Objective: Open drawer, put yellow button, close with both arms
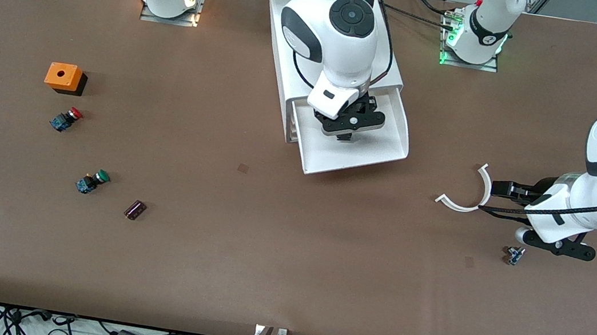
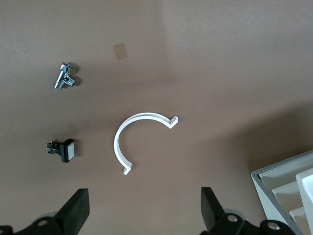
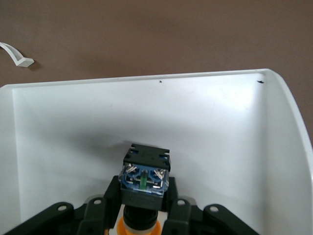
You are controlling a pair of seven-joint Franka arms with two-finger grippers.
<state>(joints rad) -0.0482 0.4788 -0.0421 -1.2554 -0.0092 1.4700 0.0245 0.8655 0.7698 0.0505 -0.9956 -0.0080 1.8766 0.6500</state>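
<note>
Yellow button (image 3: 142, 196), a small, rigid, light switch, held over the pulled-out drawer (image 3: 205, 122), its blue terminal block outward and orange-yellow cap toward the wrist. The right gripper (image 3: 141, 208) pinches it across the dark body between cap and terminals, probably the surest hold, since the rounded cap looks slippery. The left gripper (image 2: 144, 213) waits, fingers spread, over the table near a white C-shaped clip (image 2: 139, 137) at the left arm's end.

The right gripper (image 3: 142, 208) hangs over the open drawer (image 3: 205, 122), fingers clamped on the yellow button (image 3: 143, 183), whose blue terminal end points outward.
</note>
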